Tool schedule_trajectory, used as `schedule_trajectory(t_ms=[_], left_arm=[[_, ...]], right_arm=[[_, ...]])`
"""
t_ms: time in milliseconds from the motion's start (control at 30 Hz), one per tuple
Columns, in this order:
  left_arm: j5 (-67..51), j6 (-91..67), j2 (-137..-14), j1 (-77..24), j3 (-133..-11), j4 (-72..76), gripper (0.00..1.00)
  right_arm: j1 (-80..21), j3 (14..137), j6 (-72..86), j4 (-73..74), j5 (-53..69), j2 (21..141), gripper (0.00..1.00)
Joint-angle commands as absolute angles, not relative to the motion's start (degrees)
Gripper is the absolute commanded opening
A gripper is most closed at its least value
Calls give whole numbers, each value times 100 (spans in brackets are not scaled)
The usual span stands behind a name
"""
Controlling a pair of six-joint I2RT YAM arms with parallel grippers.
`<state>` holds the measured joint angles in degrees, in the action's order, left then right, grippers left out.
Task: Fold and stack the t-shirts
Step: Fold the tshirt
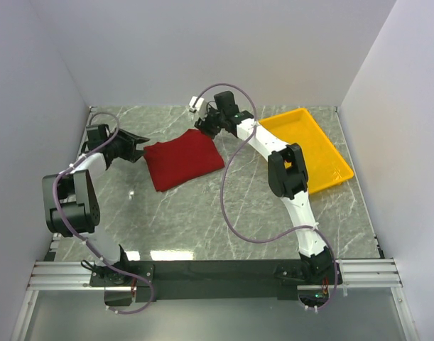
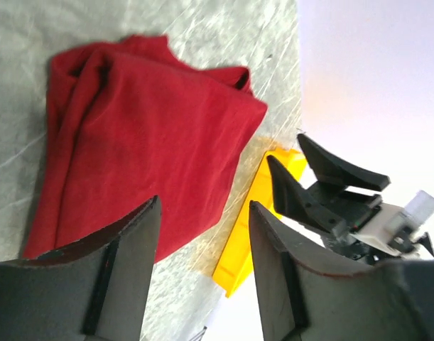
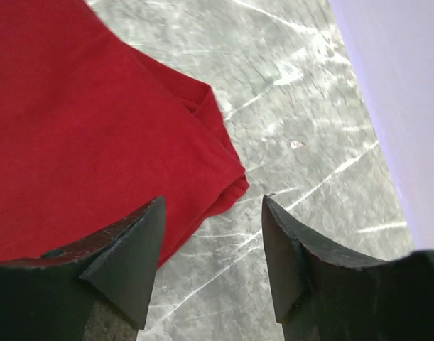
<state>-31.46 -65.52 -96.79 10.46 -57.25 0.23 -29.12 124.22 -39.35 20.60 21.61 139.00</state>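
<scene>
t-shirt [image 1: 182, 158]: folded red pad, upper centre of frame on counter [image 1: 202, 220], well left of yellow tray [image 1: 323, 153] | left jaws: parted, empty, just beside its left edge | right jaws: parted, empty, over its upper-right corner | nearer arm: about equal

The dark red cloth t-shirt [image 1: 182, 159] is laid between the fingers of the left gripper [image 1: 140, 146] and the right gripper [image 1: 203, 126]. The yellow plastic tray [image 1: 323, 153] is placed right of both.

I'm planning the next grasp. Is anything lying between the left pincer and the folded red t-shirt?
Nothing visible does. The left pincer stands open right beside the t-shirt, at its left edge, with only bare table between them. The right pincer is at the t-shirt's opposite corner.
</scene>
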Motion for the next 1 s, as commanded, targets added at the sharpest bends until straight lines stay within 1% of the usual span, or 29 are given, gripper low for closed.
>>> schedule_trajectory(t_ms=[0, 167, 300, 367, 500, 567, 700, 833, 967], left_arm=[[-3033, -6285, -9598, 1116, -6170, -167, 58], [-2874, -5689, -9282, 1143, -6232, -491, 59], [-2708, -5151, -8905, 1151, -5916, -948, 59], [-2628, -4897, -8694, 1151, -5513, -1081, 58], [-2549, -4694, -7992, 1151, -4678, -1160, 57], [-2540, -4641, -7736, 1143, -4204, -1151, 56], [-2522, -4746, -7086, 1099, -3455, -923, 56], [-2549, -4904, -7013, 1011, -2963, -581, 53], [-2444, -5027, -7329, 791, -2892, -317, 50]], right_arm=[[-2944, 12613, -3543, 1582, 1855, 13808, 64], [-2848, 12305, -3428, 1555, 2073, 13492, 64], [-2585, 12287, -3297, 2161, 2846, 13263, 64], [-2417, 12252, -3130, 2599, 3268, 13158, 61], [-2224, 11989, -2542, 3268, 3550, 12964, 57], [-2171, 11734, -2392, 3610, 3865, 12833, 57], [-2013, 11084, -1778, 3779, 4455, 12551, 57], [-1995, 10487, -1372, 3622, 4641, 12305, 54], [-1995, 10301, -1099, 3516, 4615, 12287, 53]])
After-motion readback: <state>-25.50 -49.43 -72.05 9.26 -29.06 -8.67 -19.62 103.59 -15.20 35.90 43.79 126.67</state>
